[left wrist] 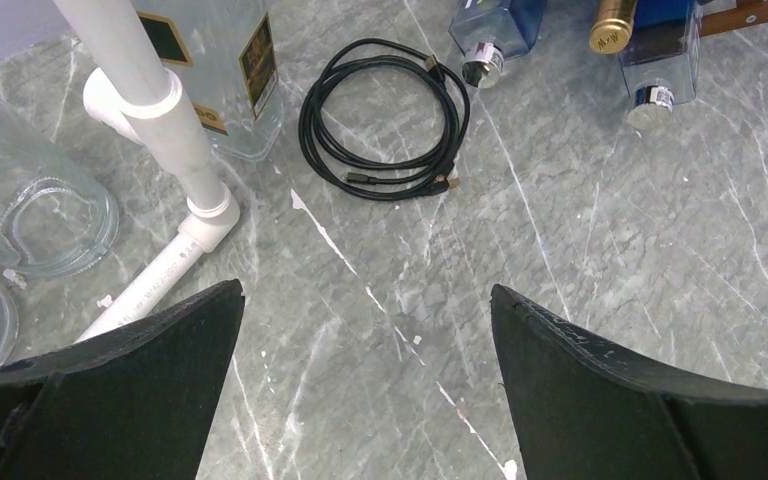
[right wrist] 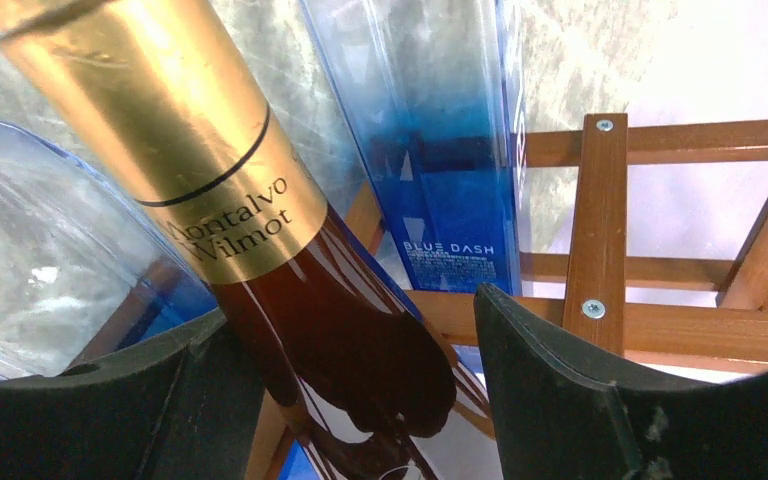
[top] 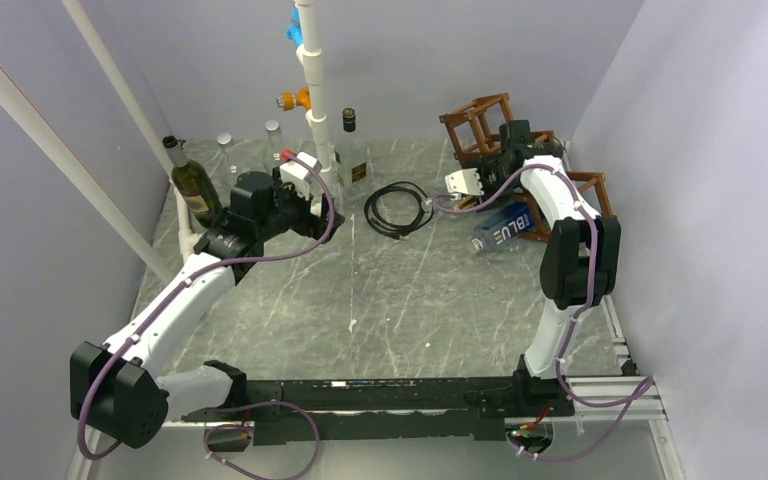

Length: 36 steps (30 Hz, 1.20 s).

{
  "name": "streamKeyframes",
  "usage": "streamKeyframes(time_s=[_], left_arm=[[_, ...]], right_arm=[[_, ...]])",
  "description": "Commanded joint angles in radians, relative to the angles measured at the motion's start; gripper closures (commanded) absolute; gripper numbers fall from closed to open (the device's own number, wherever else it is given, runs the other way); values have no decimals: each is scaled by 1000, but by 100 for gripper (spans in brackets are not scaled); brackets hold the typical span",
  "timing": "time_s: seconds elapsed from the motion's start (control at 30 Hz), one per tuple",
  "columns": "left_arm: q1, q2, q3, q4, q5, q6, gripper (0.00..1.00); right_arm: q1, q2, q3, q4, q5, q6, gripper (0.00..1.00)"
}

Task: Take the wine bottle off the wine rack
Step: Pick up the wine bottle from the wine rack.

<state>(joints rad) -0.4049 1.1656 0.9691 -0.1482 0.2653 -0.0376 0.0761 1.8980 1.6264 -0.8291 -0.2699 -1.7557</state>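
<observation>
**Item: wine bottle** [right wrist: 260, 200]. Dark glass with a gold foil neck lettered "Montalvo Wilmot". It lies in the wine rack [right wrist: 600, 230], neck pointing out of the frame and dark shoulder running down among the reddish wooden bars. It is not yet lifted off.

**Progress:** early, by judgement. The reach is made. Closing, drawing the bottle out and setting it clear are all left to do.

**Right claw** [right wrist: 350, 310]. Released, it straddles the bottle where the neck widens to the shoulder. One of its fingers [right wrist: 580, 400] stands just beside the glass with a sliver of gap. The other looks to be against it, though contact cannot be confirmed.

**Neighbours:** a blue "BLUE DASH" bottle [right wrist: 450, 200] lies just behind the wine bottle, and a paler bottle [right wrist: 50, 250] lies on its other side.

**Left claw** [left wrist: 365, 288]. Released and holding nothing, it hangs over the grey bench [left wrist: 610, 250], well apart from the rack.

**Also on the bench:** a coiled black cable [left wrist: 385, 130] and a white pipe [left wrist: 150, 90].
</observation>
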Motion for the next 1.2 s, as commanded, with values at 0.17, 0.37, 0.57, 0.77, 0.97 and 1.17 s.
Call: streamKeyframes(time_s=[0.17, 0.37, 0.57, 0.77, 0.97, 1.17], left_arm=[[8, 23, 32, 3, 29, -3, 1], [9, 26, 35, -1, 27, -1, 1], [9, 29, 37, -1, 38, -5, 1], [9, 29, 37, -2, 38, -4, 1], [10, 31, 38, 1, 47, -10, 1], [10, 31, 38, 0, 53, -12, 1]], right_arm=[[-24, 44, 79, -50, -56, -72, 35], [-24, 55, 78, -80, -54, -104, 57], [-17, 17, 57, -122, -131, -149, 100], [6, -17, 50, -139, -176, -139, 100], [46, -47, 37, -134, -196, -95, 100], [78, -51, 12, -111, -196, -45, 100]])
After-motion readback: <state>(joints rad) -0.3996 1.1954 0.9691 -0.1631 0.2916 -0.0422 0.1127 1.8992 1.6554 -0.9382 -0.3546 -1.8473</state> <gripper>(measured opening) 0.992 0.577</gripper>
